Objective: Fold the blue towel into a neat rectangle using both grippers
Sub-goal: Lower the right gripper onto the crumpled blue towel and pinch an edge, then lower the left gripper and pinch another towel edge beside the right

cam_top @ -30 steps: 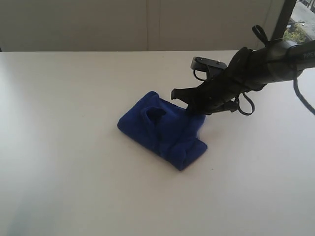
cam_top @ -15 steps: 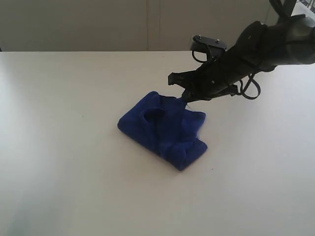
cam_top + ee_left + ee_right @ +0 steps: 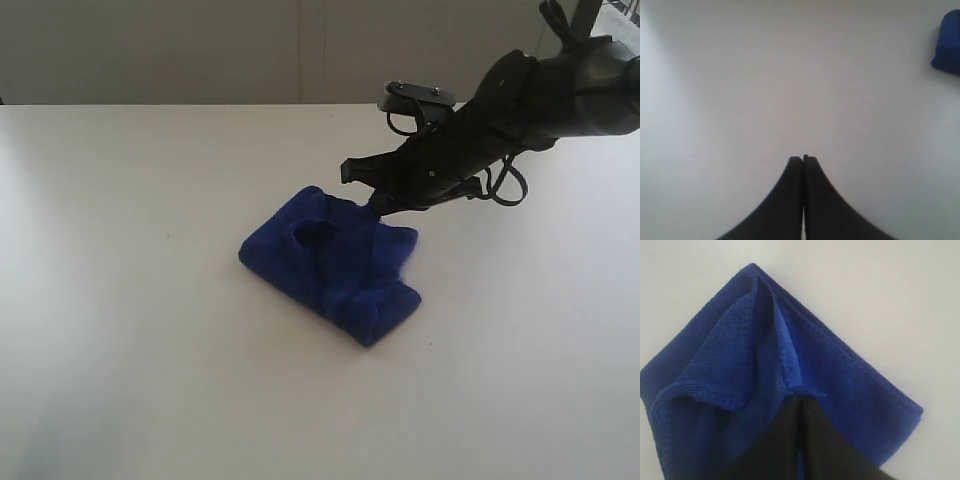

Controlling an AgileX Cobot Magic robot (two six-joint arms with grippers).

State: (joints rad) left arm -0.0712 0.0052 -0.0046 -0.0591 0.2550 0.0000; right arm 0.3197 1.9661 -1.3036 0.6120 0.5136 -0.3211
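Left wrist view: left gripper (image 3: 803, 160) is clenched, its two black fingers pressed flat together with nothing between them. It hangs over bare white bench (image 3: 740, 75). One rounded end of the blue towel (image 3: 947, 42) shows at the picture's rim, well apart from the fingers.

Exterior view: the blue towel (image 3: 330, 265) lies about mid-bench (image 3: 120, 300), slightly toward the right edge and well in from every edge. It is a lumpy bundle of several layers, its long axis running diagonally from far left to near right. A round hollow sits in the top layer toward the far-left end. The near-right end is a thick rolled fold.

The right gripper (image 3: 378, 208) comes in from the bench's right side on a black arm (image 3: 540, 95) with looped cables (image 3: 505, 190). Its tip is held up above the towel's far side, where the cloth rises into a small peak.

Right wrist view: the right gripper (image 3: 801, 399) has its fingers closed, grasping a pinch of the towel's (image 3: 740, 365) top layer. A ridge of cloth runs from the tips out toward a corner. A stitched hem shows along the folded edge.
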